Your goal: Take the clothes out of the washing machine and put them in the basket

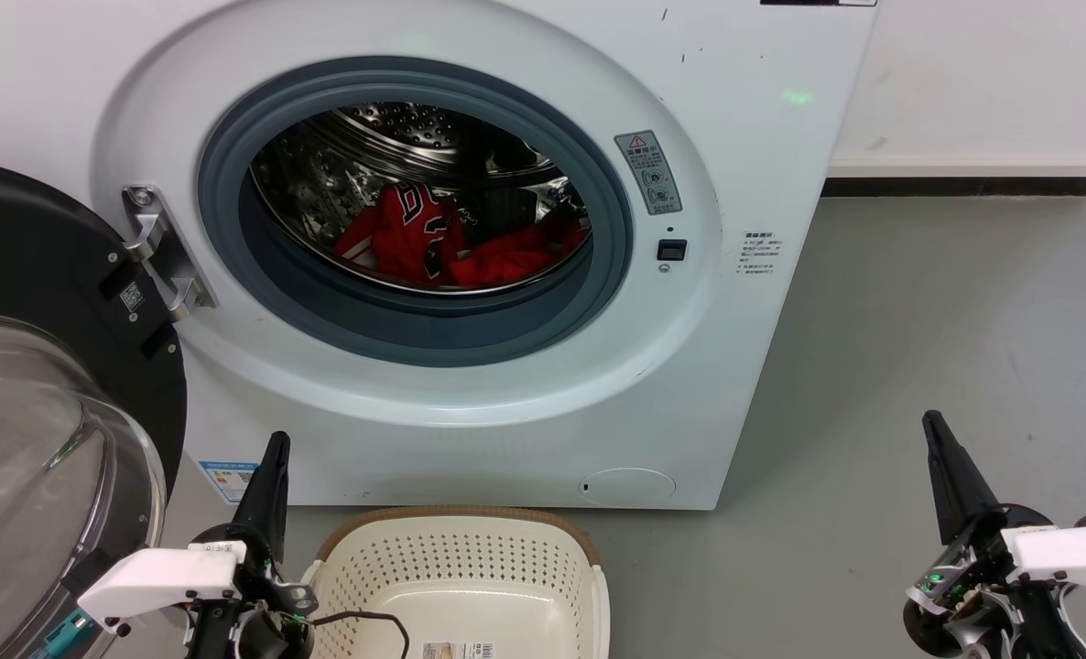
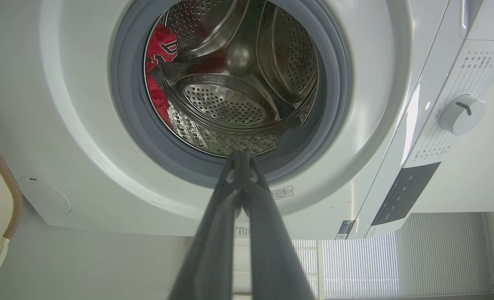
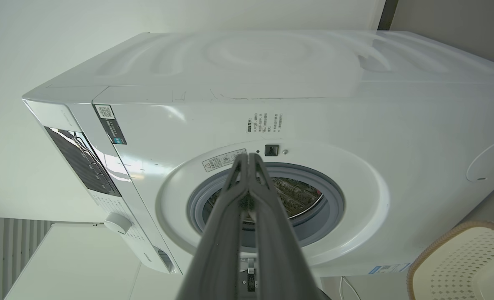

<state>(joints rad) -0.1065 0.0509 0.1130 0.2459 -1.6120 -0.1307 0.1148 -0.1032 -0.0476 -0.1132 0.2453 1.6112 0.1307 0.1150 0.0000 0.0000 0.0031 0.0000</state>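
Note:
The white washing machine [image 1: 470,403] stands in front of me with its porthole open. Inside the steel drum lie the red clothes [image 1: 415,233]: a jersey with lettering on the left and a crumpled red piece [image 1: 515,256] to its right. The left wrist view catches a strip of red fabric [image 2: 159,50] at the drum's edge. The cream basket [image 1: 461,558] sits on the floor below the porthole, with nothing in the part I see. My left gripper [image 1: 276,444] is shut, low beside the basket. Far to the right, my right gripper [image 1: 930,423] is shut and holds nothing.
The black-rimmed glass door [image 1: 39,421] hangs open at the left, close to my left arm. Grey floor [image 1: 918,320] stretches to the right of the machine. A white wall with a dark skirting [image 1: 964,186] runs behind.

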